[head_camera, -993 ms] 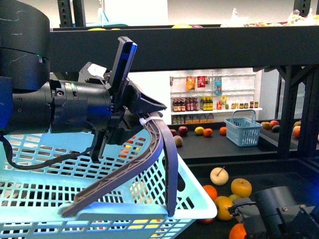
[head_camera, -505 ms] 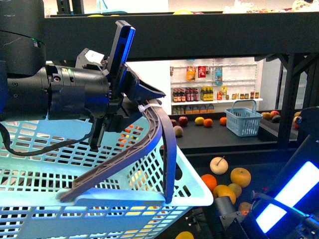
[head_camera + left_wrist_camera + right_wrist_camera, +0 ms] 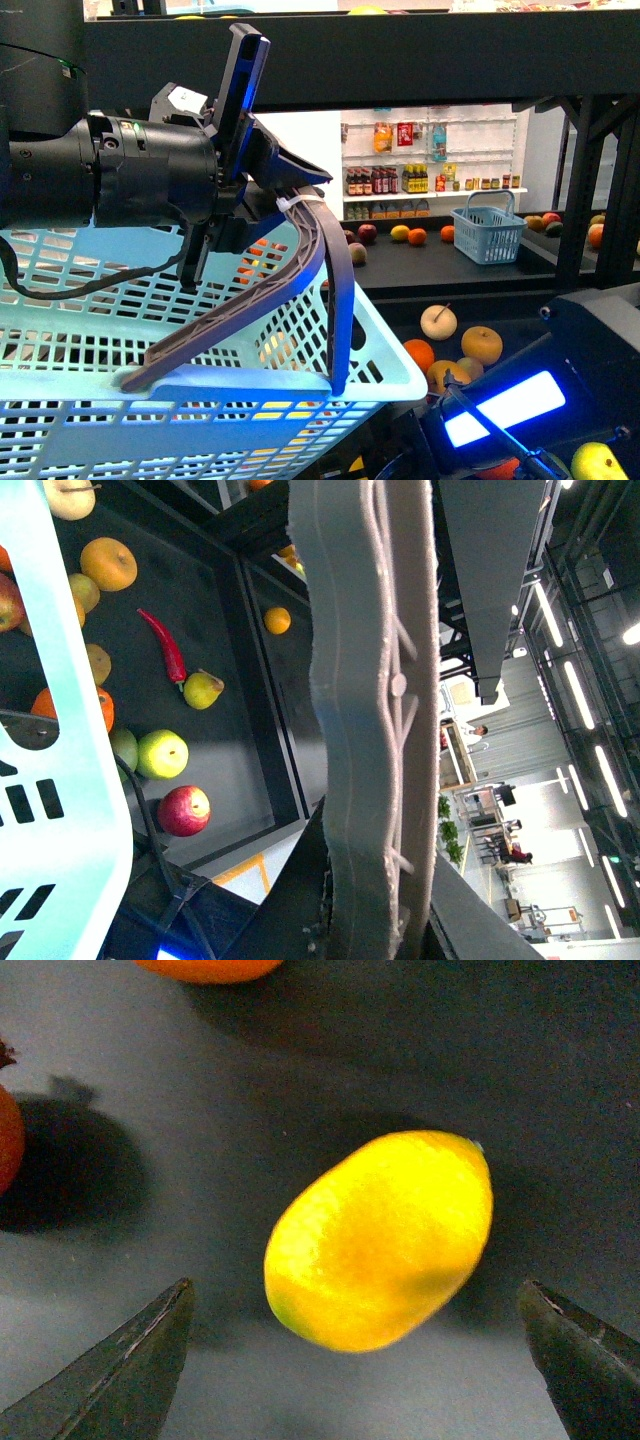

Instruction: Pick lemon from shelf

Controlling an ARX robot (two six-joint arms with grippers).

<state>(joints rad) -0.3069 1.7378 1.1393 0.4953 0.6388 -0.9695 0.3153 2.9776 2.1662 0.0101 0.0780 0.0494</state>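
Observation:
The lemon (image 3: pixel 380 1240), bright yellow and oval, lies on the dark tray of the shelf (image 3: pixel 520 1050). My right gripper (image 3: pixel 355 1287) hovers open over it, one fingertip on each side and neither touching. In the front view the lemon (image 3: pixel 597 462) peeks out at the bottom centre, beside my right gripper's fingers. The shelf's black top beam (image 3: pixel 420 70) crosses the front view. My left gripper (image 3: pixel 268 205) is shut on the grey basket handle (image 3: pixel 300 270) of a light blue basket (image 3: pixel 200 400). That handle (image 3: pixel 365 710) fills the left wrist view.
Loose fruit lies on the tray: a pale apple (image 3: pixel 440 322), a golden apple (image 3: pixel 482 345), an orange (image 3: pixel 420 355). Below the basket lie a red chili (image 3: pixel 165 645), a green apple (image 3: pixel 162 753) and a red apple (image 3: pixel 184 810). An orange (image 3: pixel 205 968) lies near the lemon. A small blue basket (image 3: pixel 488 238) stands farther back.
My right arm has moved left and down at the lower right, its blue light still large in the front view, and the lemon shows beside it. The left gripper still holds the basket handle.

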